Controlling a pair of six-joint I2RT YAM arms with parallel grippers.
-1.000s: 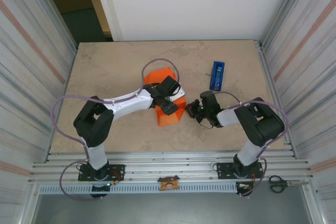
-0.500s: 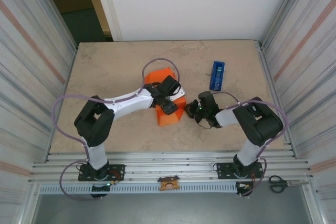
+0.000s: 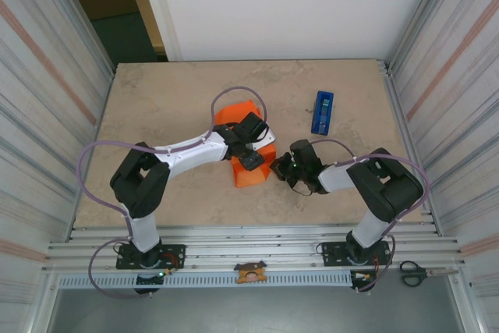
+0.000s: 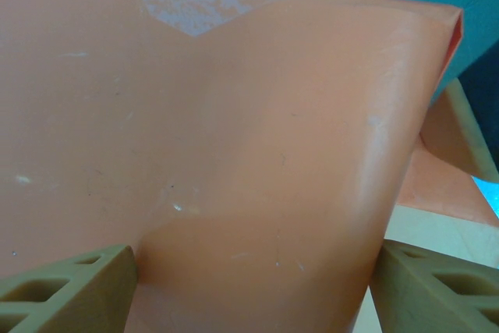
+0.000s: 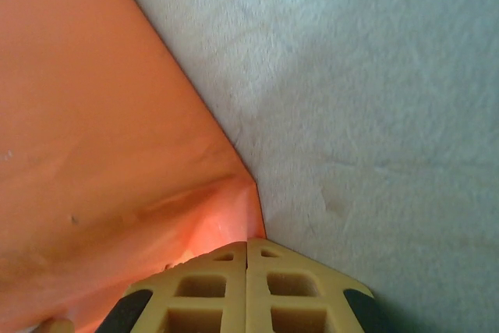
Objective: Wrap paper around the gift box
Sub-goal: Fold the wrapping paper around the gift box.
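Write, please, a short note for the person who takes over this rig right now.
Left pincer: jaws wide, astride the folded paper; grip unclear.
Right pincer: shut, apparently pinching the paper's right corner.
Gift box: presumably inside the paper, in the middle of the table.
Done: paper folded over.
To do: close the ends, probably fix them with the blue tape dispenser beyond the right pincer.

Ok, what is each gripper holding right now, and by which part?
Right gripper is shut on the paper, pinching its corner flap. Left gripper straddles the folded paper's sides; a firm grip cannot be told.
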